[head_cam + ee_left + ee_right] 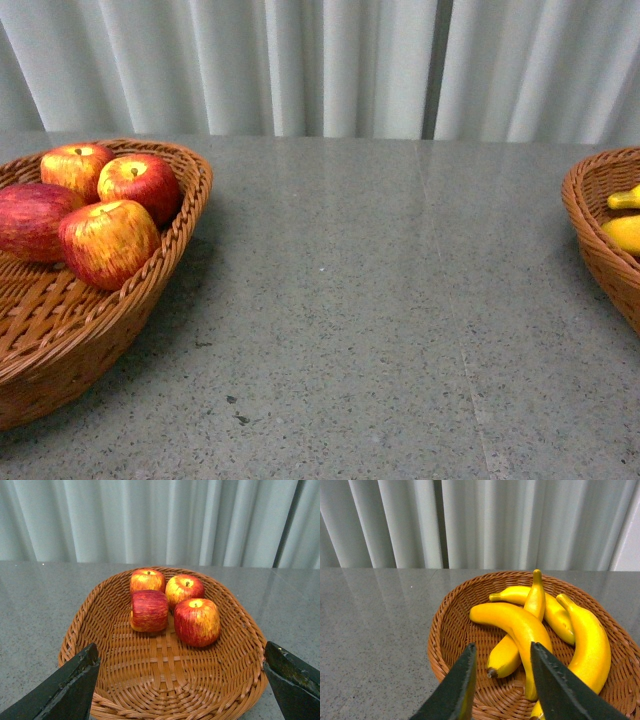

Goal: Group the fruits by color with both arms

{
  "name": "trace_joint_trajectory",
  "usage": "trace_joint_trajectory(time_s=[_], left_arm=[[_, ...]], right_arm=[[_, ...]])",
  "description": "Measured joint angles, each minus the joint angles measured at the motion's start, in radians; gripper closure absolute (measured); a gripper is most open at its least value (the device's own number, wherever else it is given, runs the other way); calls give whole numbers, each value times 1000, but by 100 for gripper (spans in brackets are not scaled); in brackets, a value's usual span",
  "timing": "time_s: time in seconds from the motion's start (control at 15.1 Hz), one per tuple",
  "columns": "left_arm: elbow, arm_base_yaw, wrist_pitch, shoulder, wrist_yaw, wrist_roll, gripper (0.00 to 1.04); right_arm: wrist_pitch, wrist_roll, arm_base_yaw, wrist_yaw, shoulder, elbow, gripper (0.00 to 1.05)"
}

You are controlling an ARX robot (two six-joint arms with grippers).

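Left gripper (180,680) is seen spread wide in its wrist view, nothing between the fingers (70,687); neither arm shows in the front view. Right gripper (501,680) is seen partly spread, the gap narrow, nothing pinched.

Gray table (380,300) is bare between the baskets in the front view; no loose fruit is visible there. Left basket (150,290) sits at the table's left, right basket (590,230) at its right edge, well apart.

Four apples (196,621) are grouped toward the far half of the left basket, straight ahead of and beyond the left gripper, touching one another; one (149,611) lies on its side, the others are stem-up. Only apples are seen there.

Four bananas (520,627) are piled in the right basket, just ahead of the right fingertips; long axes run mostly away from the gripper toward the curtain (480,525), one (580,635) curving along the basket's side. Only bananas are seen there.

Judged: sorting looks complete, since each basket holds one color. Any pick would fall to the arm on that side, left for apples, right for bananas. For a banana, the jaws would need to close across the long axis.
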Motion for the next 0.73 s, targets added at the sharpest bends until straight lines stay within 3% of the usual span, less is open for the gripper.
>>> trace_joint_trajectory(time_s=[0.33,0.4,0.73], left_arm=[[0,0,0,0,0,0,7],[0,0,0,0,0,0,7],[0,0,0,0,0,0,7]], right_arm=[[0,0,0,0,0,0,10],[0,0,0,0,0,0,5],[0,0,0,0,0,0,6]])
